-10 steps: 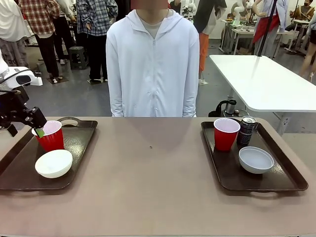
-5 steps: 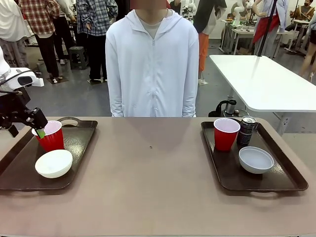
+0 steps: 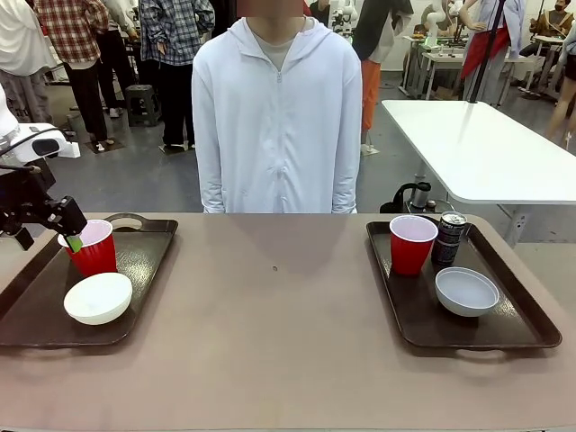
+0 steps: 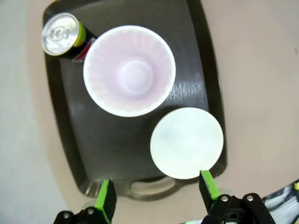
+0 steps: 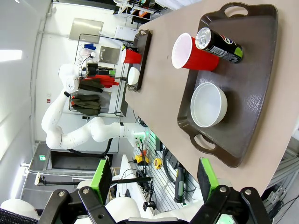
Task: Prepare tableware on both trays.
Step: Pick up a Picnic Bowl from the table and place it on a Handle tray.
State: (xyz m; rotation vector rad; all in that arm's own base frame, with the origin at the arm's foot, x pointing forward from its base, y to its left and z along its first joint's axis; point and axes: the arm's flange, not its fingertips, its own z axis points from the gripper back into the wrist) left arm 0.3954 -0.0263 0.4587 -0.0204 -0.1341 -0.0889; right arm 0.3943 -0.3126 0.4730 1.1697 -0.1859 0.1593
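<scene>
Both trays look fully laid, so the next move probably turns on how the left gripper (image 3: 72, 236) sits over its set. It hangs above the far left corner of the left tray (image 3: 144, 261), jaws spread wide and holding nothing. In the front view one green pad overlaps the rim of the red cup (image 3: 93, 247), though I can't tell whether it touches.

Looking down along that gripper's own fingers (image 4: 105, 200), the cup (image 4: 129, 70) stands upright almost straight below and a little ahead, mouth up. The white bowl (image 4: 187, 143) lies nearer the fingertips, just beside the cup. The can (image 4: 60, 35) stands upright at the tray's far corner, tight against the cup on the side away from the bowl. The way upward looks free; cup and can crowd any sideways move.

The right gripper (image 5: 154, 179) is held well back from the table, also wide open and empty. From it, the right tray (image 5: 252, 79) lies ahead. This tray carries a second red cup (image 5: 194, 53), a Pepsi can (image 5: 219, 44) touching it, and a second white bowl (image 5: 209, 105) on the side nearer the gripper. In the front view those three are grouped at the far right of the table.

A person in a white hooded jacket (image 3: 277, 117) stands at the far edge, between the trays, hands out of sight. The left arm is plainly the nearer to anything. I judge little remains but to lift clear.
</scene>
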